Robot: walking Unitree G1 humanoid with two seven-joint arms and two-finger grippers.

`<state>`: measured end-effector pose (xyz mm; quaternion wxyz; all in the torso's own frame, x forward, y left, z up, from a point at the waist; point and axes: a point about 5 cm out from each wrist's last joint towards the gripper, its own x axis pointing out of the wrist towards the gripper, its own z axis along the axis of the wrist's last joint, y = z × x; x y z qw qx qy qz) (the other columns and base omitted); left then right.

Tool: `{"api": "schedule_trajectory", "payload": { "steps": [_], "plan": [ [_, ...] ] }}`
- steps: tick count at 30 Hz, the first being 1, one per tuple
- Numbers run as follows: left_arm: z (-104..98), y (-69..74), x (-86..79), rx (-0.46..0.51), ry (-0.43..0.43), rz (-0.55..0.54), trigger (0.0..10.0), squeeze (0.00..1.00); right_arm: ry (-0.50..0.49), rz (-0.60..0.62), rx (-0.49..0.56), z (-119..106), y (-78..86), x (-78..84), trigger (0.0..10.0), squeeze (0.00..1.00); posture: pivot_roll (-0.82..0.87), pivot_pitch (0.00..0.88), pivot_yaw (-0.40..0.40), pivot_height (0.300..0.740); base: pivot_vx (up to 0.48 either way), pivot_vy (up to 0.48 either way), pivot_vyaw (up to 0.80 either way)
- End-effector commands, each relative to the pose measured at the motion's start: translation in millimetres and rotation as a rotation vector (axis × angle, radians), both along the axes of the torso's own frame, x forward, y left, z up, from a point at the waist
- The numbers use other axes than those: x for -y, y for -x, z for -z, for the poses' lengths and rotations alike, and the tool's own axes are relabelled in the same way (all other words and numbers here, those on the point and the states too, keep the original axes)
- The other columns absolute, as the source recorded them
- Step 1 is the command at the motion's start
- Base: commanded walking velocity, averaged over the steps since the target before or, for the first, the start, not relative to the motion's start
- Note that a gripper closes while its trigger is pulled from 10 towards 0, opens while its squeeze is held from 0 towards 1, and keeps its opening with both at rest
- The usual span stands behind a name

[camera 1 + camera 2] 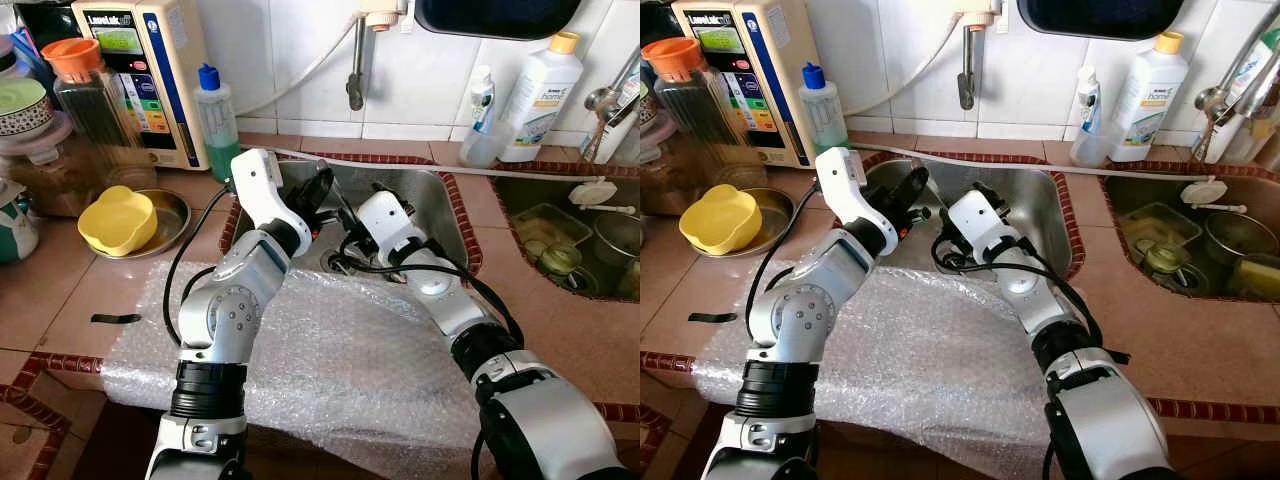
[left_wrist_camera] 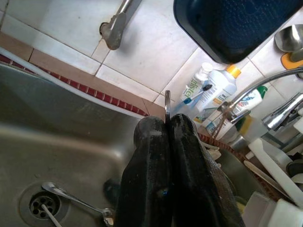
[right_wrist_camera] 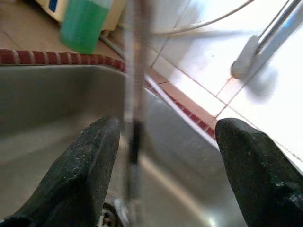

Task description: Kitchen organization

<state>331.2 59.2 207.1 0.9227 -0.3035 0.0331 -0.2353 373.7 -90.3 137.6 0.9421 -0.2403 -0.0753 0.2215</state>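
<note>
Both arms reach into the steel sink [image 1: 445,205]. My left gripper [image 2: 166,124] is shut on a thin flat metal utensil [image 2: 167,101], whose tip pokes out between the fingers. It is held over the sink's left half [image 1: 322,195]. My right gripper [image 3: 165,137] is open beside it, low in the basin. A blurred slim upright utensil handle [image 3: 134,109] stands between its fingers, close to one finger [image 3: 90,175]; I cannot tell whether they touch. A spoon [image 2: 71,201] lies by the drain [image 2: 40,205].
Bubble wrap [image 1: 350,350] covers the counter in front of the sink. To the left are a yellow bowl [image 1: 118,220] on a metal plate, a green bottle [image 1: 215,120] and a water purifier [image 1: 150,70]. On the right, a second sink [image 1: 570,240] holds dishes, with detergent bottles [image 1: 540,95] behind.
</note>
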Motion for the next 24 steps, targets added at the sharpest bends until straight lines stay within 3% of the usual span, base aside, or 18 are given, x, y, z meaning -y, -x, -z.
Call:
{"api": "schedule_trajectory", "payload": {
  "steps": [1, 3, 4, 12, 24],
  "plan": [
    [-6, 2.9, 8.5, 0.006, 0.028, 0.013, 4.5, 0.0, -0.018, -0.011, -0.007, 0, 0.1, -4.7, 10.0, 0.0, 0.07, 0.017, 0.012, 0.74, 0.0, 0.0, 0.0],
    [-6, 3.2, 10.1, 0.007, 0.032, 0.016, 4.7, 0.0, -0.031, -0.024, -0.013, -1, 0.4, -9.3, 10.0, 0.0, 0.08, 0.018, 0.011, 0.74, 0.0, 0.0, 0.0],
    [-7, 3.9, 12.1, 0.008, 0.035, 0.021, 4.9, 0.0, -0.033, -0.026, -0.007, -2, 0.1, -12.2, 0.0, 0.0, 0.08, 0.019, 0.009, 0.74, 0.0, 0.0, 0.0],
    [-9, 6.1, 12.7, 0.011, 0.043, 0.022, 5.6, 0.0, -0.032, 0.027, 0.01, -6, -3.7, -9.7, 0.0, 0.0, 0.09, 0.02, 0.003, 0.74, 0.0, 0.0, 0.0],
    [-7, 6.2, 12.6, 0.002, 0.041, 0.021, 5.6, 0.0, -0.028, 0.08, 0.025, -7, -6.1, -3.2, 0.0, 0.0, 0.08, 0.02, 0.008, 0.74, 0.0, 0.0, 0.0]
  ]
}}
